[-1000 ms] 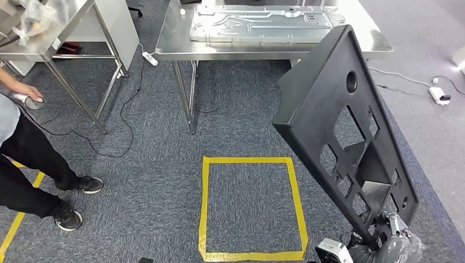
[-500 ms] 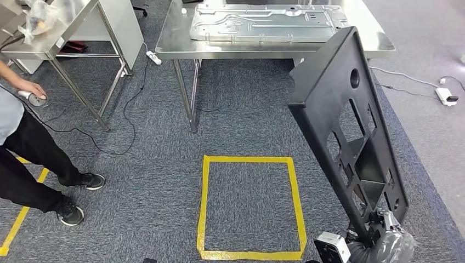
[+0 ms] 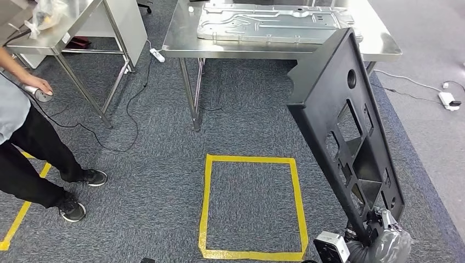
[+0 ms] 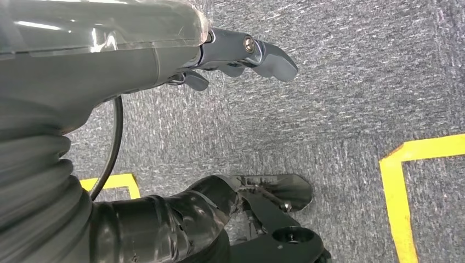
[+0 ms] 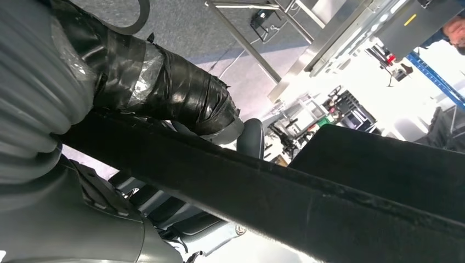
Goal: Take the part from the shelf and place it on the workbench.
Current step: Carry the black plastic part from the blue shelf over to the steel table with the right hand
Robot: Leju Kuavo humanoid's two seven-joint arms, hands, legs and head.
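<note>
A large black panel (image 3: 344,126) with several cut-outs stands tilted at the right of the head view. My right hand (image 3: 385,233) grips its lower end near the bottom edge. The panel's top corner overlaps the front edge of the steel workbench (image 3: 241,50), which carries a flat grey metal plate (image 3: 274,23). In the right wrist view the panel's black edge (image 5: 285,203) runs across the picture under my taped thumb (image 5: 170,82). My left hand (image 4: 164,49) hangs over the grey carpet, its dark fingers (image 4: 257,52) stretched out and holding nothing.
A yellow tape square (image 3: 204,208) marks the carpet in front of me. A person (image 3: 24,137) stands at the left beside a second steel table (image 3: 60,35). A power strip (image 3: 157,55) and cables lie under the tables, and a white box (image 3: 448,99) sits at the right.
The whole picture has shifted a little, so the camera has moved. The panel now stands steeper and narrower in view, with my right hand still gripping its lower end.
</note>
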